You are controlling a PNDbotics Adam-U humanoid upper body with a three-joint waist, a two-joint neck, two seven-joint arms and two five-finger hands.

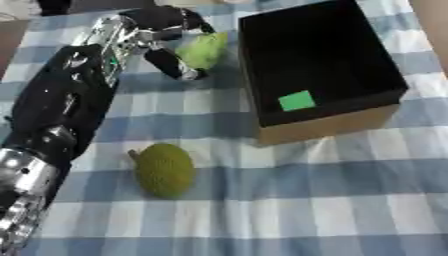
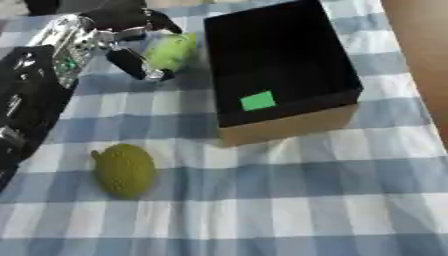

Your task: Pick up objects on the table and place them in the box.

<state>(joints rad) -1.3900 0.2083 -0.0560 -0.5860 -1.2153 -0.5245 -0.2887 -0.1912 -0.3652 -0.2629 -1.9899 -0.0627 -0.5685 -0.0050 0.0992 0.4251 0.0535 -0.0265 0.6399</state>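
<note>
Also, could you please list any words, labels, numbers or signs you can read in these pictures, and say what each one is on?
None: no readable text shows in either view.
The green square inside the black box looks blank.
The bumpy green fruit, the light green object in the left hand and the checked tablecloth carry no lettering.

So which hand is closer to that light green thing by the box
Left. The left hand is curled round the light green object beside the box. The right hand shows in neither view.
</note>
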